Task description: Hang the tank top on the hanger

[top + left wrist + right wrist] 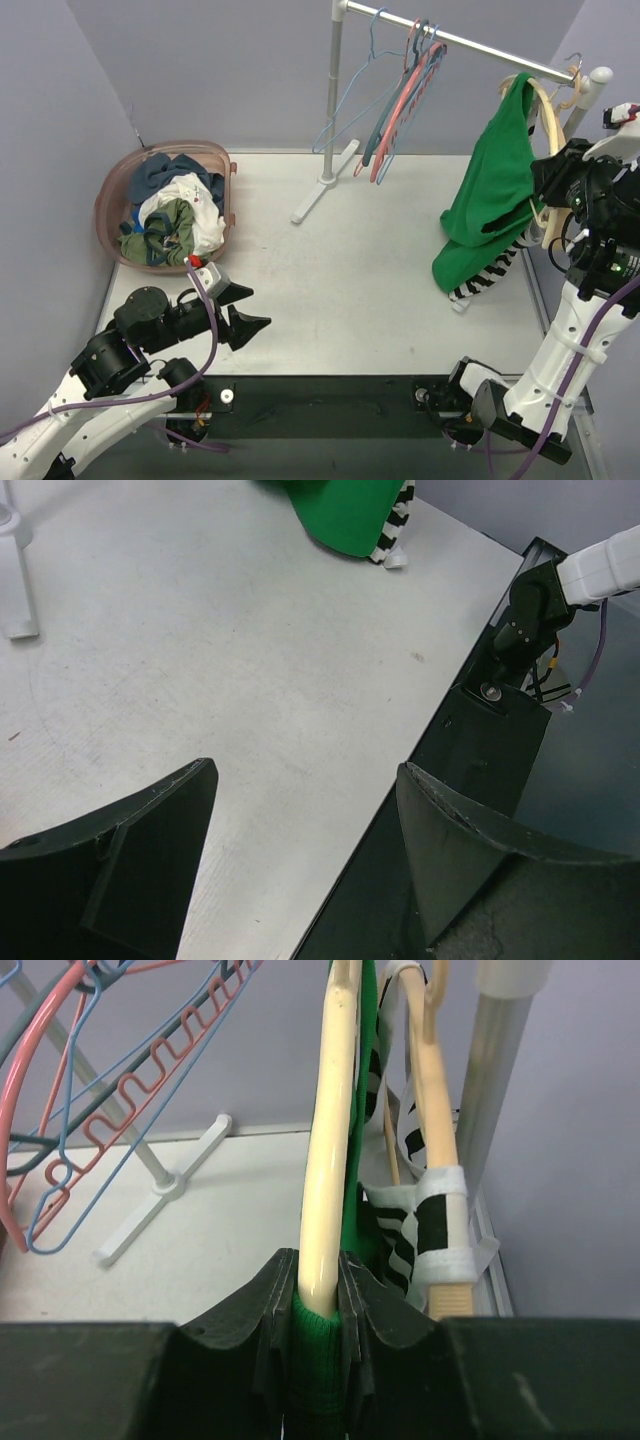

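Far right, under the end of the clothes rail (470, 40): bright green tank top (492, 195), draped over the thick cream hanger (548, 115) and sagging lopsided toward the table. Right gripper (318, 1295) pressed together on the hanger's arm, pinching it along with a fold of green knit. Judging by the bunched cloth, best to hold the hanger steady, free the fabric from the pinch without dropping the hanger, then ease the strap up over the shoulder to level both sides.

Around it: grey table (350, 260); pink laundry basket (108, 195) heaped with clothes, far left; zebra-striped top (488, 278) on a tan hanger (437, 1130) just beside, touching the green cloth and likely to snag; thin pink and blue hangers (400, 100) mid-rail, bunched together. Left gripper (243, 308) spread wide, empty, hovering over the near left of the table.
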